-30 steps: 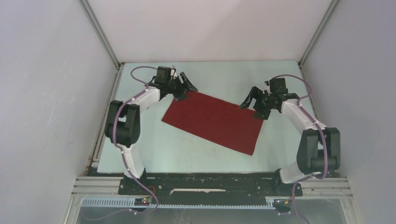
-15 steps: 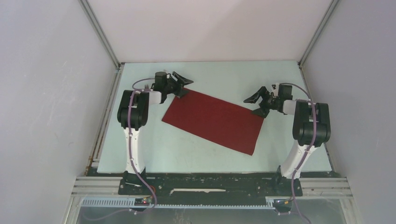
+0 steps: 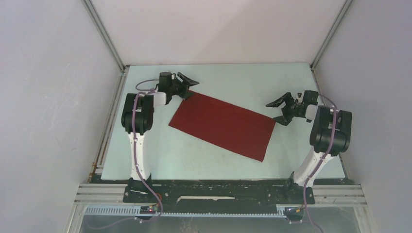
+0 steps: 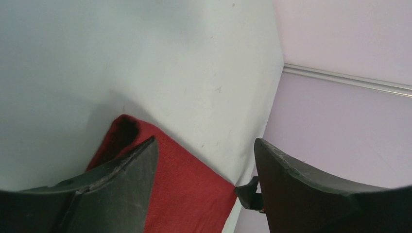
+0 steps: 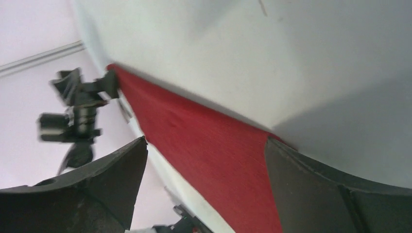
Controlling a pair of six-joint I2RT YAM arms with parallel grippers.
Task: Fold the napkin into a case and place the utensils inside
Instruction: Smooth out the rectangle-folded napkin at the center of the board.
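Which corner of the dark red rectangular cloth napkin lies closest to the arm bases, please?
The napkin's near-right corner, on the right arm's side; the others lie farther back.

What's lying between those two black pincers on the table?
Only the dark red napkin, flat on the table, with its far corners near the left pincer and the right pincer. The top view shows it best.

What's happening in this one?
A dark red rectangular cloth napkin lies flat on the pale table. The left hand is open at its far left corner, and the right hand is open beside its far right corner. Neither holds the cloth, which is a long rectangle, already folded over.
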